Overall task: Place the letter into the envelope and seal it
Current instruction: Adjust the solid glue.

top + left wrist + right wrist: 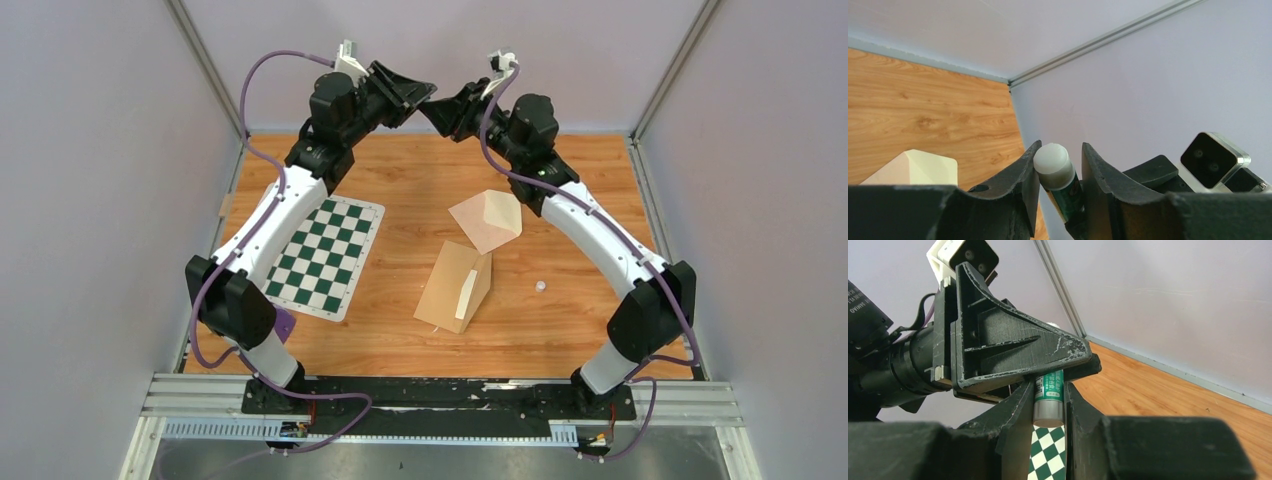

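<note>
Clamping glue stick (1049, 401), right fingers (1081, 413).

The left arm (262, 222) and right arm (600, 232) are built alike: 1 long white curved link between chunky black joint housings. A purple cable (245, 100) runs along each arm. The left end effector (1060, 150) and right end effector (1049, 390) are matte black plastic with 2 angular, scuffed fingers. A small white-cased camera (964, 255) sits on each wrist. White lettering (860, 300) marks 1 black joint.
</note>
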`<state>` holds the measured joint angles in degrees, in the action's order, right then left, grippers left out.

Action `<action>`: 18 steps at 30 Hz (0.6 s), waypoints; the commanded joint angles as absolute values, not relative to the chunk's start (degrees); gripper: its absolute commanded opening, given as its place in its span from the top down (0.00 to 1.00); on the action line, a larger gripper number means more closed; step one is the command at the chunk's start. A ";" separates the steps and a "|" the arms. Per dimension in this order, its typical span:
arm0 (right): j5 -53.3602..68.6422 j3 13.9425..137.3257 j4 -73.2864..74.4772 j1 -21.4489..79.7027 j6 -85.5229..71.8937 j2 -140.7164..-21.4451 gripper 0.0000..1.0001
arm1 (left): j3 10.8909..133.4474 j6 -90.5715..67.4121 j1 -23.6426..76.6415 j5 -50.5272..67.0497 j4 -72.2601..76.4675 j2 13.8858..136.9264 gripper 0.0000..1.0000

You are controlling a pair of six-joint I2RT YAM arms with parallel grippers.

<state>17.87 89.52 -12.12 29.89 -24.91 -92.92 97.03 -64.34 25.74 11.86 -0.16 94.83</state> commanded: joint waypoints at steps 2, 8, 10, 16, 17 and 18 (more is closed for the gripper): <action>16.13 88.68 -16.40 31.24 -22.74 -91.27 1.00 | 97.60 -62.31 26.10 9.55 -1.18 92.38 0.69; 20.40 87.51 -17.61 31.73 -20.81 -91.29 0.86 | 96.79 -59.19 25.82 9.46 -0.68 92.31 1.00; 20.56 87.20 -17.47 31.73 -20.79 -91.36 0.75 | 96.28 -58.37 25.64 9.91 -0.43 92.22 1.00; 24.55 85.42 -10.47 29.98 -17.56 -86.84 0.44 | 94.13 -51.14 24.81 14.76 3.82 91.64 1.00; 25.24 83.91 -8.68 28.98 -17.42 -84.92 0.43 | 92.86 -50.27 24.62 15.91 4.71 91.27 1.00; 25.52 82.35 -6.94 28.05 -17.51 -82.93 0.42 | 92.00 -49.00 24.15 16.30 5.04 91.03 1.00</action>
<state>21.43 85.45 -11.68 30.41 -19.51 -91.35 94.54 -56.14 25.23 13.10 0.69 94.15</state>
